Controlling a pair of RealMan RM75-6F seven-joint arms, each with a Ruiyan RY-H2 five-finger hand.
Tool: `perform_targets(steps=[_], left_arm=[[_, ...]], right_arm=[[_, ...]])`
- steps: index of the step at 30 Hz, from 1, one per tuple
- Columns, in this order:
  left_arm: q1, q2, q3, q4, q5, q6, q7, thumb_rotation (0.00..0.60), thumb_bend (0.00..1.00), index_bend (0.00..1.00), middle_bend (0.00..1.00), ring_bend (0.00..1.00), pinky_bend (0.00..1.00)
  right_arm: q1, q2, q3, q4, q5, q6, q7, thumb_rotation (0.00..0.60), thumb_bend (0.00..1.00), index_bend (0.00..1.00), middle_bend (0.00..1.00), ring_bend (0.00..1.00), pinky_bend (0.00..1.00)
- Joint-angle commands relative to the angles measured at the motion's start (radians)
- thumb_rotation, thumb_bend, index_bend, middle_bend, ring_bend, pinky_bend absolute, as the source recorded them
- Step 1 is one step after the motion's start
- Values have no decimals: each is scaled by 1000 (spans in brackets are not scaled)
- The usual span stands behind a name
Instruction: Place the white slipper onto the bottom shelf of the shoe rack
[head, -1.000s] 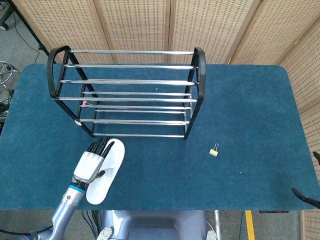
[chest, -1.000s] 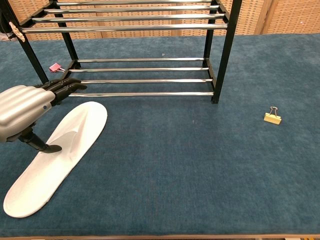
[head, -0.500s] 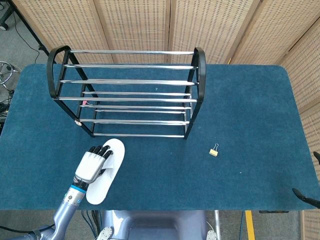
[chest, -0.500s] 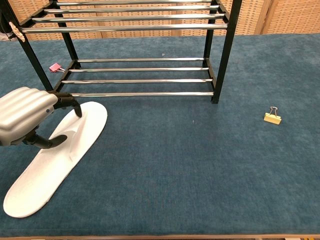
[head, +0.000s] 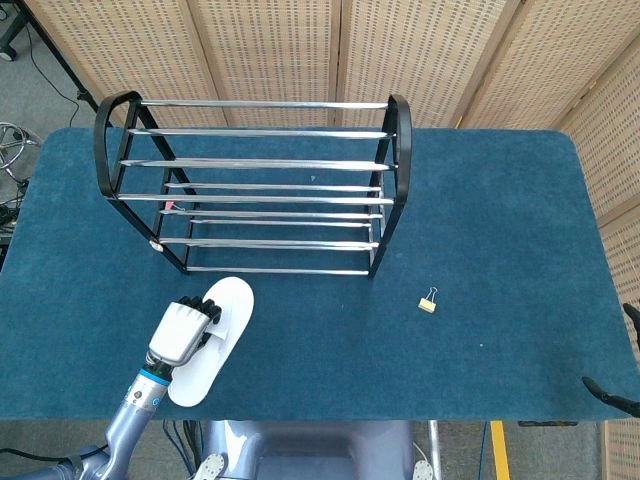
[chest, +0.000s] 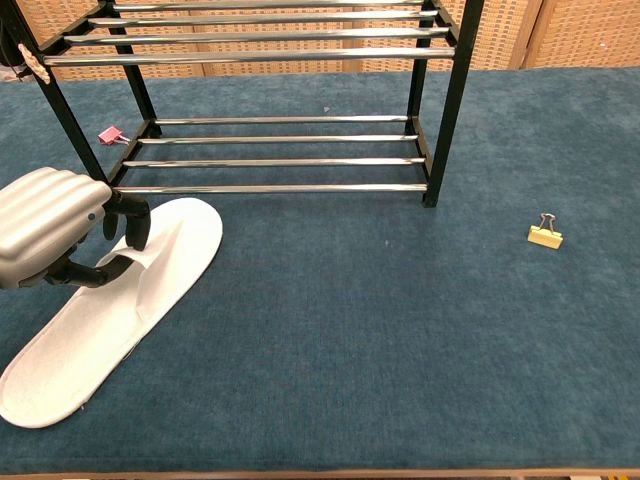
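White slipper (chest: 120, 310) flat, toe toward shoe rack (chest: 290, 160), heel toward robot.

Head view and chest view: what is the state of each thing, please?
White slipper: flat on the table, outside the rack.
Left hand: fingers curled onto the slipper's strap.
Shoe rack: upright, shelves bare.
Yellow binder clip: lying loose.
Pink binder clip: beside the rack's foot.

the left hand (chest: 45, 228) runs off the chest view's left edge and covers part of the white slipper (chest: 110, 310); its fingers grip the strap.
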Motion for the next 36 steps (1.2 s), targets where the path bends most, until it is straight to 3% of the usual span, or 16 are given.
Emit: perform_targets(steps=[1,14,24,36], left_arm=[[-4,0,-1,8,4,7,-22,600,513,702,574,541,630],[-50,-6,-23,80,95,123,-182,600,519,719,582,546,632],[-128,-35,-87,99,33,27,-173,600,515,720,583,546,632],[-226,-116,-160,217,-76,-97,-211,600,513,721,583,547,631]], right_arm=[[0,0,0,0,0,0,-1,600,0,0,0,0,0],[3,-2,1,-1,6,-7,-7,600,0,0,0,0,0],[9,-4,6,5,25,-24,-6,600,0,0,0,0,0],[18,-8,14,9,54,-49,-14,600,0,0,0,0,0]])
